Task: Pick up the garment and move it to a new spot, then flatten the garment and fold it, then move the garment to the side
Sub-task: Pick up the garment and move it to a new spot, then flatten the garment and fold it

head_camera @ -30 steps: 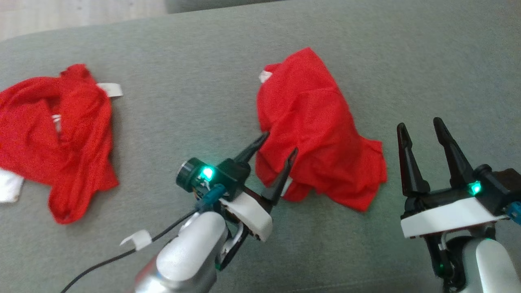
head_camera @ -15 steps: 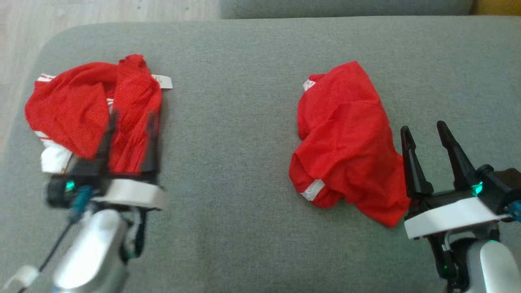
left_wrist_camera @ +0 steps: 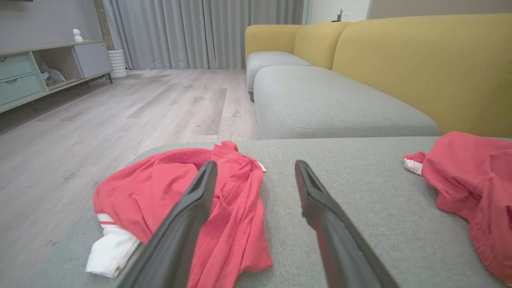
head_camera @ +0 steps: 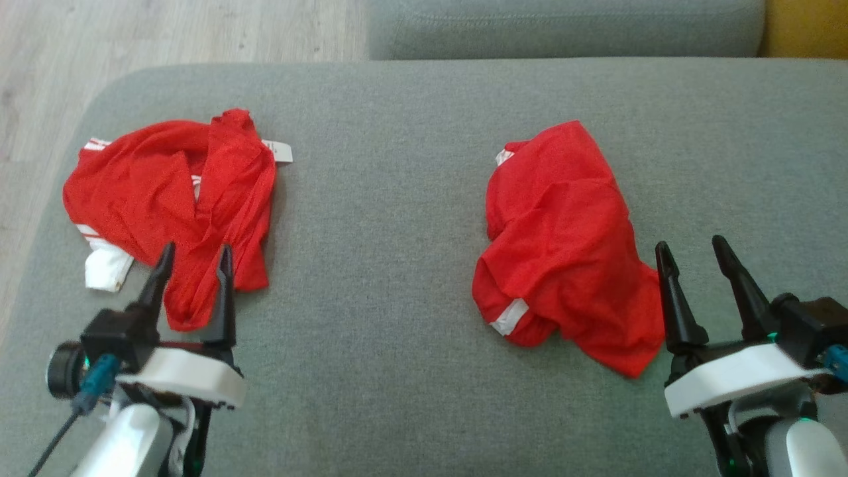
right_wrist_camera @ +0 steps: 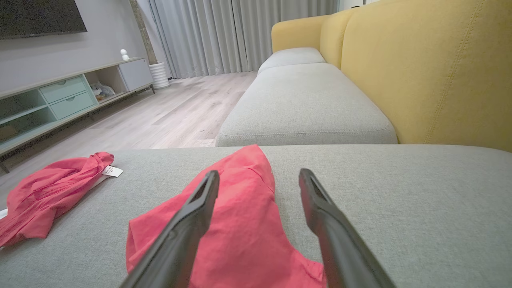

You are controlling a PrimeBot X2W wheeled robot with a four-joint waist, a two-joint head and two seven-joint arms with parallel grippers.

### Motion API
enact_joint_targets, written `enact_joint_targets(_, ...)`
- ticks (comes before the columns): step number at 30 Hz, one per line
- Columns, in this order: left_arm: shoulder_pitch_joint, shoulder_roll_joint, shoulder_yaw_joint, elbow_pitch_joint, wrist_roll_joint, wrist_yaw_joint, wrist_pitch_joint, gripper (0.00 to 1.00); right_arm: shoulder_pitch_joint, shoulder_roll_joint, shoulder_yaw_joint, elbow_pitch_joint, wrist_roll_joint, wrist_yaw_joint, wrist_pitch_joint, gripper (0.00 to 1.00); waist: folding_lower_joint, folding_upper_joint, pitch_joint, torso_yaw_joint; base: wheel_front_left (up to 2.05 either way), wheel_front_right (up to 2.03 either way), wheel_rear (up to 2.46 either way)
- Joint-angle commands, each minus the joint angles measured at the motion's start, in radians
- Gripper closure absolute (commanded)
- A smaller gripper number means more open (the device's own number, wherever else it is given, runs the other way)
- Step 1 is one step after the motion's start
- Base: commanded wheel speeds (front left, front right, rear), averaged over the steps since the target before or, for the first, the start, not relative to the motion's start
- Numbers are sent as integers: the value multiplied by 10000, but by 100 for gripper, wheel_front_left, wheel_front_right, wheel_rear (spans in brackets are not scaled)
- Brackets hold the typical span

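Two crumpled red garments with white trim lie on the grey sofa cushion [head_camera: 397,278]. The left garment [head_camera: 172,199] [left_wrist_camera: 168,196] [right_wrist_camera: 48,192] shows a white tag and a white cuff. My left gripper [head_camera: 195,250] [left_wrist_camera: 256,164] hovers open just before its near edge, nothing between the fingers. The right garment [head_camera: 563,245] [right_wrist_camera: 240,224] [left_wrist_camera: 472,176] is bunched with a white stripe at its near left corner. My right gripper [head_camera: 690,244] [right_wrist_camera: 260,173] stands open at its near right edge, empty, and I cannot tell whether it touches the cloth.
The cushion's rounded left edge [head_camera: 79,126] drops to the wooden floor [head_camera: 165,33]. A second grey cushion [head_camera: 563,26] lies beyond. A yellow backrest [right_wrist_camera: 440,68] runs along the right. Bare cushion stretches between the two garments.
My left gripper has swung from the right garment's near left edge over to the left garment. The head view has shifted as well. The right gripper stays beside the right garment.
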State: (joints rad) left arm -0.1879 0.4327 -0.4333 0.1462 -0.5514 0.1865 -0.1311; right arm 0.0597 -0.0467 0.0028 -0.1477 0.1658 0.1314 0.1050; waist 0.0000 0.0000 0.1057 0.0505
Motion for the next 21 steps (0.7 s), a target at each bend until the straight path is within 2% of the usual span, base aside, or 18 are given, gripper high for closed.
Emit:
enact_joint_targets(1, -240, 402, 372, -366, 84, 110, 47, 0, -160, -36, 207, -360, -30, -7, 40, 0, 0, 0, -96, -52, 0, 0, 0)
enact_joint_targets(12, 524, 557, 33, -731, 153, 390, 499, 0, 450, -35, 153, -614, 151, -7, 151, 0, 0, 0, -685, -232, 0, 0, 0)
enact_joint_targets(21, 652, 661, 35, -954, 123, 507, 594, 0, 563, -35, 115, -775, 169, -7, 201, 0, 0, 0, -707, -244, 0, 0, 0)
